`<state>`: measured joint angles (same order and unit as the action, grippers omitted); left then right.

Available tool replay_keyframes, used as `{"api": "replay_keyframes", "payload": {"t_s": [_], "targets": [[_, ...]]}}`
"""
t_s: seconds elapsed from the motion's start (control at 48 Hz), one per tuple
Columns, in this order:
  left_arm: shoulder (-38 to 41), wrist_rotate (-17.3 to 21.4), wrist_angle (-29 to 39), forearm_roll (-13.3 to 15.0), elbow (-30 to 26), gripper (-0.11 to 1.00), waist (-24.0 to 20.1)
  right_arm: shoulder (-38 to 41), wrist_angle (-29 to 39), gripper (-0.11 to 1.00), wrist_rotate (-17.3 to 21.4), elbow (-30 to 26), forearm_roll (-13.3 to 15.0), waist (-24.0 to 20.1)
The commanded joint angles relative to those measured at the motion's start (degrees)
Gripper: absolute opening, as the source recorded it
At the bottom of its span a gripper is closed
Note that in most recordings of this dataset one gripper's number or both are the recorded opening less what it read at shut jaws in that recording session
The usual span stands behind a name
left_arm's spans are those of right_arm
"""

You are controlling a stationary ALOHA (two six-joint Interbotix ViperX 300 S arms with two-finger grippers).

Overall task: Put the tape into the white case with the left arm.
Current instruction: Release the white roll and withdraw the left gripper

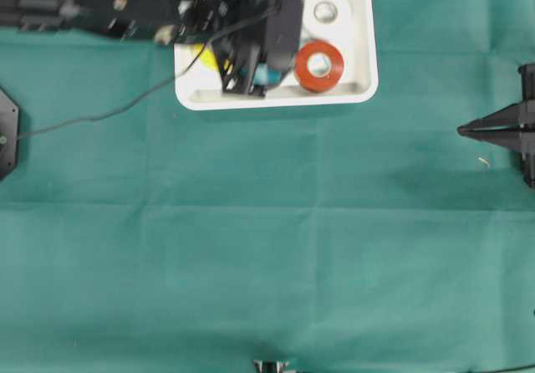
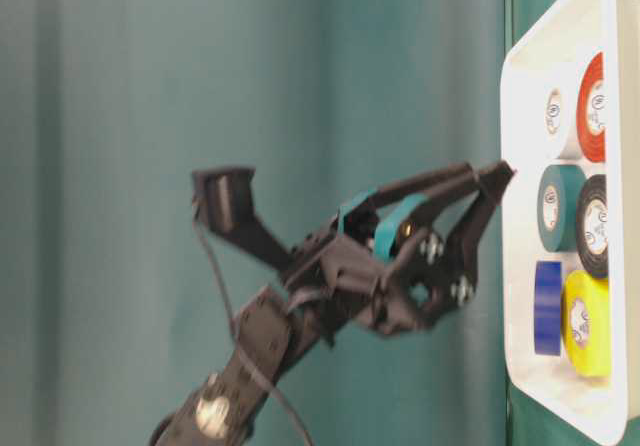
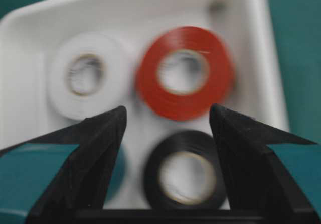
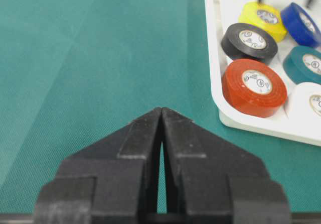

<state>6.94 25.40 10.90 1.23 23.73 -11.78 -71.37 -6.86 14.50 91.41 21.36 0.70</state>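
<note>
The white case (image 1: 276,99) lies at the far edge of the green cloth with several tape rolls flat inside. My left gripper (image 3: 167,111) hovers over it, open, its fingers apart and gripping nothing. Below the gap lies a black tape (image 3: 185,176), with a red tape (image 3: 183,73) and a white tape (image 3: 85,76) beyond it. From table level the left gripper (image 2: 490,174) stands just off the white case (image 2: 515,116). My right gripper (image 4: 161,111) is shut and empty over bare cloth, right of the case; the overhead view shows the right gripper (image 1: 464,128) at the right edge.
The case (image 4: 215,58) also holds a yellow roll (image 4: 263,15), a blue roll (image 4: 301,20) and a teal roll (image 4: 306,63). The left arm (image 1: 125,13) lies along the far edge, and its cable (image 1: 100,115) trails across the cloth.
</note>
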Motion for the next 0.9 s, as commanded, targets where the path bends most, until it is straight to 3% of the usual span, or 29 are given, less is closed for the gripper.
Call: {"api": "replay_keyframes", "payload": {"t_s": [0.0, 0.645, 0.874], "targets": [[-4.04, -0.97, -1.32, 0.18, 1.32, 0.67, 1.85, 0.44, -0.35, -0.09, 0.09, 0.26, 0.35, 0.0], [-14.06, -16.87, -11.6, 0.26, 17.05, 0.67, 12.39, 0.44, -0.35, -0.09, 0.09, 0.26, 0.26, 0.0], [-14.59, -19.16, -14.33, 0.26, 19.78, 0.66, 13.71, 0.53, -0.35, -0.09, 0.09, 0.18, 0.26, 0.0]]}}
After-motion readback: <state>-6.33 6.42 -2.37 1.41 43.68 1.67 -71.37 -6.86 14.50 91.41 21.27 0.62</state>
